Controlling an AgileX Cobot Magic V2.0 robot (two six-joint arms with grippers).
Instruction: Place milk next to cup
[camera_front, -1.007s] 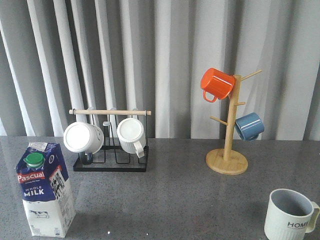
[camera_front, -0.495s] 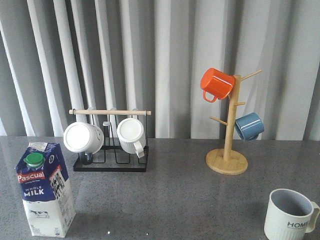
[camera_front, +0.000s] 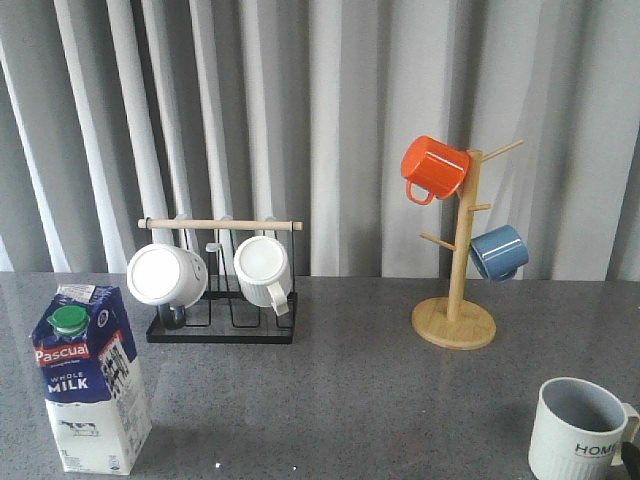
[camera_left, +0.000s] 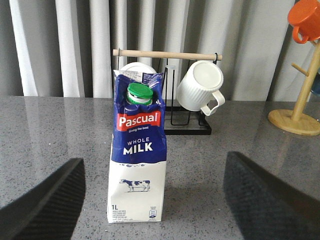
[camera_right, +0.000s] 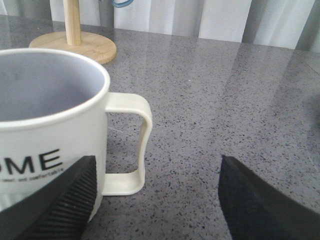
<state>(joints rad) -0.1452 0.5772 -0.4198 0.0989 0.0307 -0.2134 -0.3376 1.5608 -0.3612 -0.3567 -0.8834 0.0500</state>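
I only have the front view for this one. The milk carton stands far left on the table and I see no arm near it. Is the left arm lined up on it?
Observer: Yes. In the left wrist view the milk carton stands upright, centred ahead of the open left fingers, untouched.
Operator: And the right arm?
Observer: The right fingers are open too, with the HOME mug close in front and its handle in the gap between them.

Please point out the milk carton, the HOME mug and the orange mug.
milk carton (camera_left: 136, 165), left wrist view, front panel.
HOME mug (camera_front: 572, 445), front view, ribbed side.
orange mug (camera_front: 436, 166), front view, outer wall.
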